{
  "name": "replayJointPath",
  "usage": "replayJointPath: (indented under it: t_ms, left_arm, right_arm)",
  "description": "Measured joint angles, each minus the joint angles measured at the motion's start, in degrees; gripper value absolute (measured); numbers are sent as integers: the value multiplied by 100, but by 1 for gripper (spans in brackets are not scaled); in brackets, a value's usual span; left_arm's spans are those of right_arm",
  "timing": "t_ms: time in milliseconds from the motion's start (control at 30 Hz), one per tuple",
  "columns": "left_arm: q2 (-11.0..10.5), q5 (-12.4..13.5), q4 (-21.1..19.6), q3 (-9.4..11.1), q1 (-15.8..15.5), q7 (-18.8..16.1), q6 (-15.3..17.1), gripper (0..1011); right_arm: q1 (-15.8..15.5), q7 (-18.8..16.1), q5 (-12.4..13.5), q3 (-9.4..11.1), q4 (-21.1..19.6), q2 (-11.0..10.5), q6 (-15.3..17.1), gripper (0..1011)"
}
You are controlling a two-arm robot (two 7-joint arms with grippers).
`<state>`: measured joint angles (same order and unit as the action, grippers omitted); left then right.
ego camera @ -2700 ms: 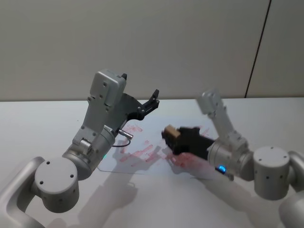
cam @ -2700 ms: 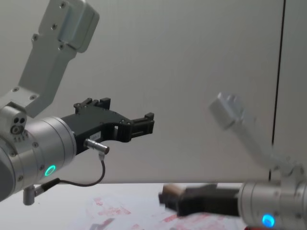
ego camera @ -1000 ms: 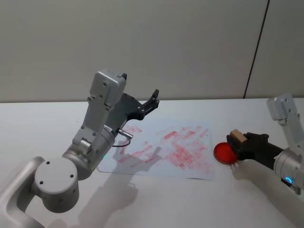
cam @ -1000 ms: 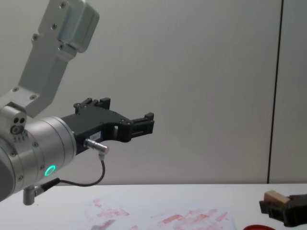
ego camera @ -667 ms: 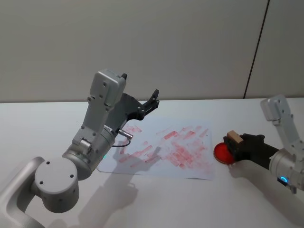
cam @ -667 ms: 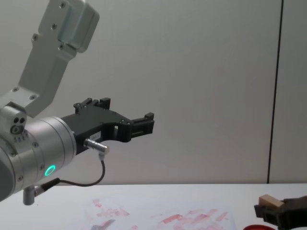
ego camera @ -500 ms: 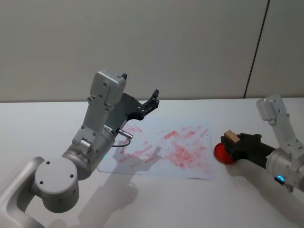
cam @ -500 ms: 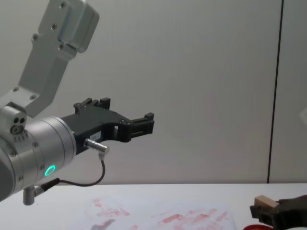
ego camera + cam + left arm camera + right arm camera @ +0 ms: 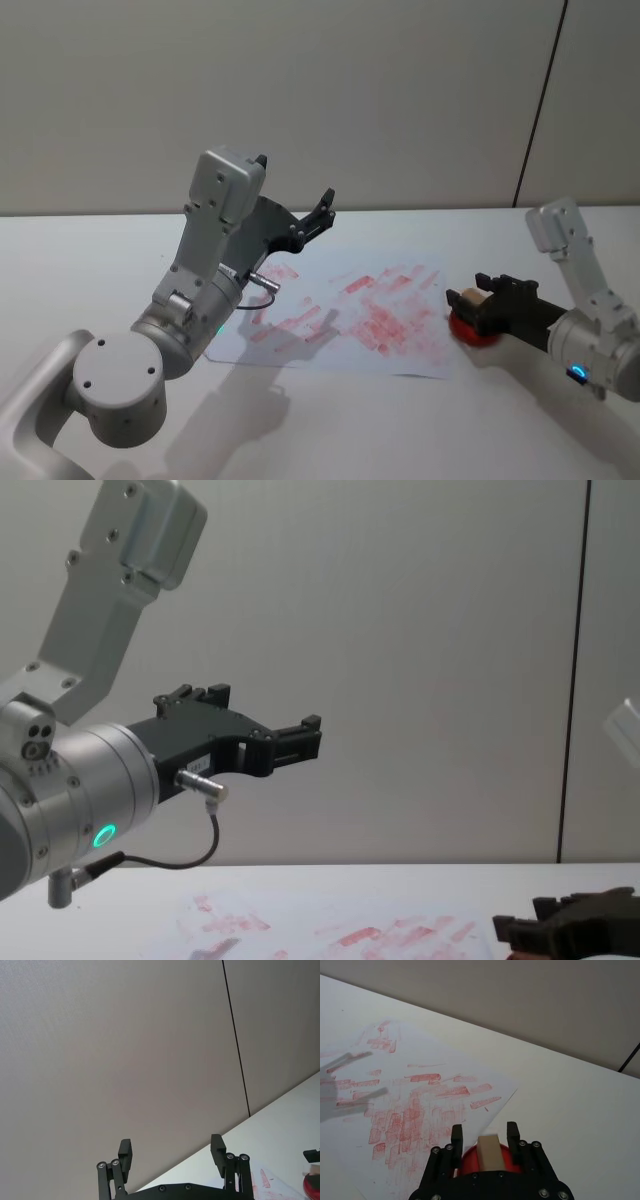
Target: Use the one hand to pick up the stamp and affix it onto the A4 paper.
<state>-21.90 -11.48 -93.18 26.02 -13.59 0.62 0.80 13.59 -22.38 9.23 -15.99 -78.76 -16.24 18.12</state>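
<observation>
The right gripper (image 9: 468,299) is seen low over the table (image 9: 80,260), at the right edge of the paper (image 9: 300,320). In the right wrist view its two black fingers (image 9: 456,1136) are parted wider than the stamp (image 9: 489,1152) — the tan block stands between them with a gap on either side, so whether it is gripped or merely straddled cannot be told. The stamp (image 9: 470,297) is placed over the red ink pad (image 9: 468,327), whose rim shows just beneath it; whether its underside touches the pad is hidden. The pad lies just beside the paper's right edge, about midway along it. The paper (image 9: 395,1110) is covered with smudgy red rectangular prints and lies flat.

The left gripper (image 9: 322,205) is held raised above the paper's left part, well apart from the stamp — its fingers (image 9: 125,1152) are spread wide and nothing is held between them.
</observation>
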Motion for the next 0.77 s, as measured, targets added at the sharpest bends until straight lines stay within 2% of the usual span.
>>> replayJointPath:
  t_ms: [67, 300, 433, 467, 500, 533, 767]
  left_arm:
    - [0, 0, 0, 0, 0, 0, 0, 1001]
    - [0, 0, 0, 0, 0, 0, 0, 1001]
    - [0, 0, 0, 0, 0, 0, 0, 1001]
    - [0, 0, 0, 0, 0, 0, 0, 1001]
    - [0, 0, 0, 0, 0, 0, 0, 1001]
    - [0, 0, 0, 0, 0, 0, 0, 1001]
    - [0, 0, 0, 0, 0, 0, 0, 1001]
  right_arm:
    - [9, -4, -6, -4, 12, 5, -3, 538]
    - [39, -16, -28, -18, 54, 25, -11, 791]
    - [47, -19, -34, -22, 64, 32, -13, 868]
    - [50, -20, -36, -23, 67, 34, -14, 936]
    - [52, -20, -38, -24, 70, 35, -15, 936]
    - [55, -21, -40, -25, 74, 37, -16, 981]
    - [64, -26, -46, -30, 86, 42, -21, 1001]
